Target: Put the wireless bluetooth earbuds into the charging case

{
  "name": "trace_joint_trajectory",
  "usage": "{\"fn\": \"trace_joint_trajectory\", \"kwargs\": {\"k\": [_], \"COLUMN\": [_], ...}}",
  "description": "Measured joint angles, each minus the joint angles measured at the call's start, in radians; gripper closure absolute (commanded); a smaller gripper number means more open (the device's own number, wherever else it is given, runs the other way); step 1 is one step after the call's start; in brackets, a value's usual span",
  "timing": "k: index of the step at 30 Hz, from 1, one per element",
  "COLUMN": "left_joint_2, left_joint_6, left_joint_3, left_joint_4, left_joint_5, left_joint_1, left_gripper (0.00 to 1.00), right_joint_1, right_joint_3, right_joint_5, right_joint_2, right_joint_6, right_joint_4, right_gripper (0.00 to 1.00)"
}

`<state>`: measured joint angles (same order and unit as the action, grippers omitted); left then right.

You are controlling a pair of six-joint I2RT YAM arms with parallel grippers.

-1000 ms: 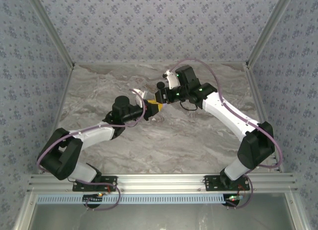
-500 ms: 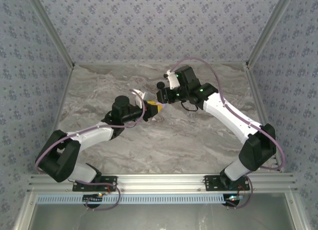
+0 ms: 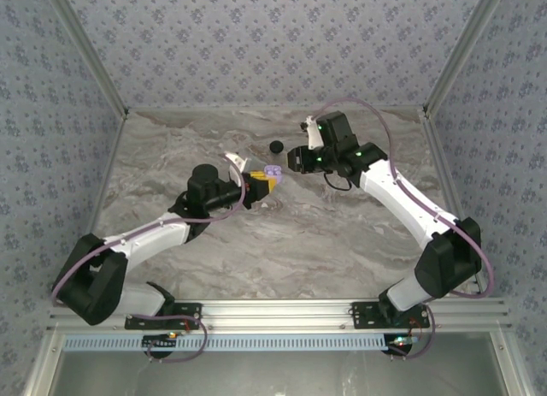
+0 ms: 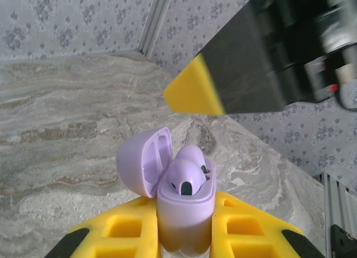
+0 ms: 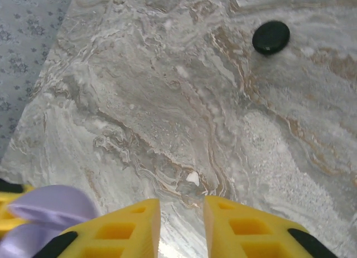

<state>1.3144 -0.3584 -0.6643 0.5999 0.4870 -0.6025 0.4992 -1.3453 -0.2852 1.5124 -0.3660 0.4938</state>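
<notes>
My left gripper (image 4: 183,231) is shut on the charging case (image 4: 186,205), a pale lavender case held upright between the yellow fingers with its lid (image 4: 140,164) swung open to the left. Two lavender earbuds (image 4: 187,179) sit side by side in the case, dark spots showing on them. From above, the case (image 3: 273,171) shows at the tip of the left gripper (image 3: 261,181) over mid-table. My right gripper (image 3: 291,160) hovers just right of it, open with a narrow gap and nothing between its fingers (image 5: 125,231). The case's lid edge (image 5: 51,207) appears at the lower left of the right wrist view.
A black round object (image 3: 276,146) lies on the marble table (image 3: 342,233) behind the case, also seen as the black object (image 5: 271,37) in the right wrist view. Metal frame posts and patterned walls bound the table. One yellow tip of the right gripper's fingers (image 4: 192,92) hangs above the case.
The right gripper has pulled back to the right, away from the case, and its jaws have narrowed. The left arm still holds the case, now uncovered from above.
</notes>
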Motion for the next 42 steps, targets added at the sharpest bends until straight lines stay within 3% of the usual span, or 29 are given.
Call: {"fn": "trace_joint_trajectory", "kwargs": {"k": [8,23,42], "left_joint_2": [-0.012,-0.007,0.011], "left_joint_6": [-0.002,-0.037,-0.044], "left_joint_3": [0.013,0.032,0.032], "left_joint_4": [0.08,0.164,0.159], "left_joint_5": [0.037,0.1,0.061], "left_joint_1": [0.0,-0.002,-0.002], "left_gripper": [0.82,0.82,0.83], "right_joint_1": [-0.05,-0.06,-0.071], "right_joint_3": [0.061,0.079,0.097], "right_joint_5": [-0.15,-0.408,-0.527], "right_joint_2": [0.0,0.029,0.004], "right_joint_6": [-0.038,-0.088,-0.098], "right_joint_4": [-0.068,-0.205,-0.282], "right_gripper": [0.86,0.87,0.86]}}
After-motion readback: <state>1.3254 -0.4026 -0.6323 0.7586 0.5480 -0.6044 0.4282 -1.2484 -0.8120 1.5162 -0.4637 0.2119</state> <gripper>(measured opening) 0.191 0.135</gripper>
